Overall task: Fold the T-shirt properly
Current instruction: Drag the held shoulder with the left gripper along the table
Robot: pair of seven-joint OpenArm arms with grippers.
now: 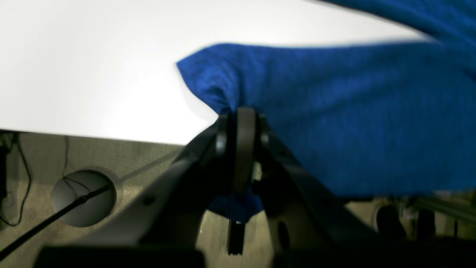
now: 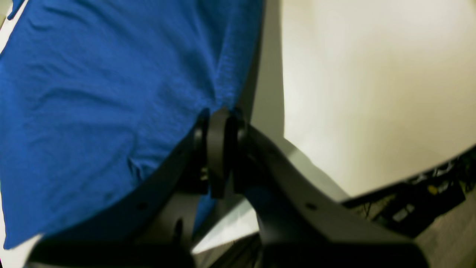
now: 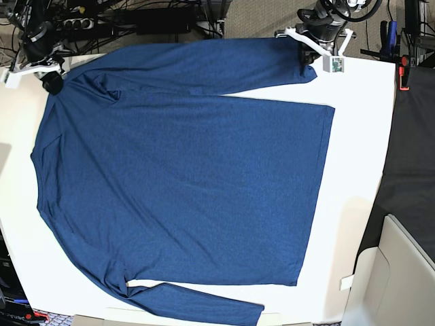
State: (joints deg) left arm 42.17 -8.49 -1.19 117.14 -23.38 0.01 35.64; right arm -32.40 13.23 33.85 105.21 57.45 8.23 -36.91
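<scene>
The T-shirt (image 3: 183, 176) is a large blue long-sleeved shirt lying flat on the white table (image 3: 360, 170), one sleeve along the far edge and the other along the near edge. My left gripper (image 3: 309, 60) is at the far right, shut on the cuff end of the far sleeve; the left wrist view shows its jaws (image 1: 241, 113) pinching the blue cloth (image 1: 353, 119) near the table edge. At the far left, my right gripper (image 3: 51, 80) is shut on the shirt's shoulder area, with cloth (image 2: 93, 93) bunched between the closed jaws (image 2: 220, 113).
Cables and a power strip (image 3: 102, 24) lie beyond the table's far edge. A beige box (image 3: 401, 278) stands off the table's right side, beside a dark floor strip. A red tool (image 3: 404, 71) sits near the far right corner.
</scene>
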